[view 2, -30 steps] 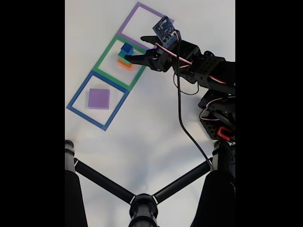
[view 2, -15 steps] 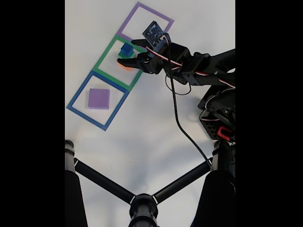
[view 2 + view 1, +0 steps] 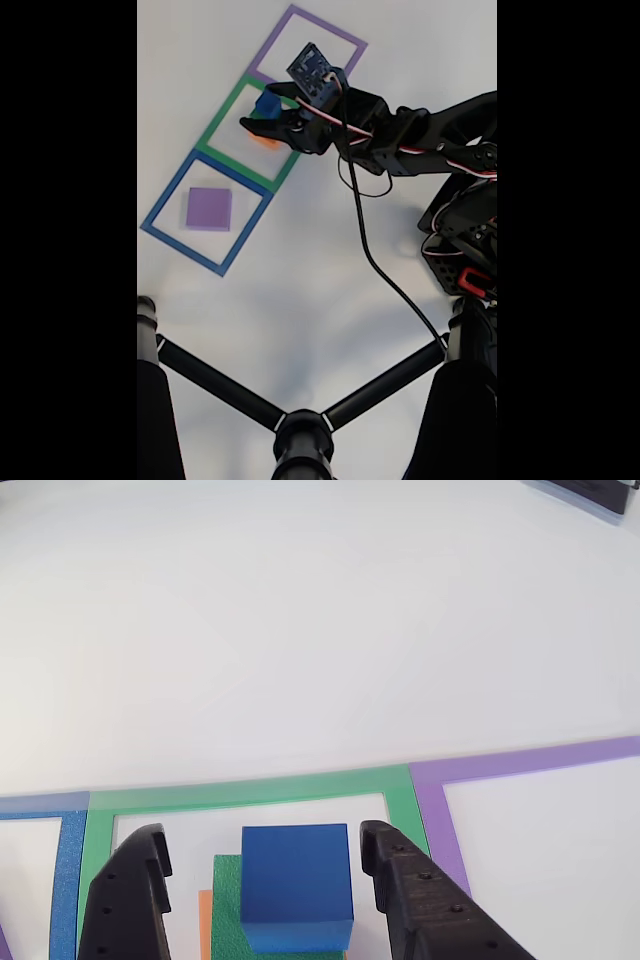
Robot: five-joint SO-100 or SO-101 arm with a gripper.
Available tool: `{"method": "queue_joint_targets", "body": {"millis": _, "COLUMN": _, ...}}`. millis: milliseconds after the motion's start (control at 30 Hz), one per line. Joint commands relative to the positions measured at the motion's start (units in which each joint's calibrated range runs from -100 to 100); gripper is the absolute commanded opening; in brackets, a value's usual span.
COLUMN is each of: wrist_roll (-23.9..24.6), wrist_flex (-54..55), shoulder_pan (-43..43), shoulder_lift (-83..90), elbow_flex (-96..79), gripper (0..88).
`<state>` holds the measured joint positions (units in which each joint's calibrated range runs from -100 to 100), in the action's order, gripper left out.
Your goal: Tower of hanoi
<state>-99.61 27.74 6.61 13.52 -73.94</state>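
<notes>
The gripper (image 3: 265,880) has advanced over the green square (image 3: 222,134); its jaws now straddle the blue cube (image 3: 296,884) atop the stack, open, not yet touching, ready to close.

Green slab (image 3: 226,900) and orange slab (image 3: 204,920) run off the bottom edge (blue cube (image 3: 296,880) covers much of them).
</notes>
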Motion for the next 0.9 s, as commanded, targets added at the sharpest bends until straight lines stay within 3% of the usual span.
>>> {"method": "queue_joint_targets", "body": {"millis": 0, "wrist_roll": -0.4, "wrist_flex": 1.2, "shoulder_pan": -1.2, "shoulder_lift": 2.4, "elbow_flex": -0.5, "gripper": 18.0}}
{"method": "queue_joint_targets", "body": {"millis": 500, "wrist_roll": -0.4, "wrist_flex": 1.0, "shoulder_pan": -2.2, "shoulder_lift": 5.6, "elbow_flex": -2.9, "gripper": 11.8}}
{"method": "queue_joint_targets", "body": {"millis": 867, "wrist_roll": -0.4, "wrist_flex": 0.8, "shoulder_pan": -2.4, "shoulder_lift": 6.3, "elbow_flex": -3.2, "gripper": 1.9}}
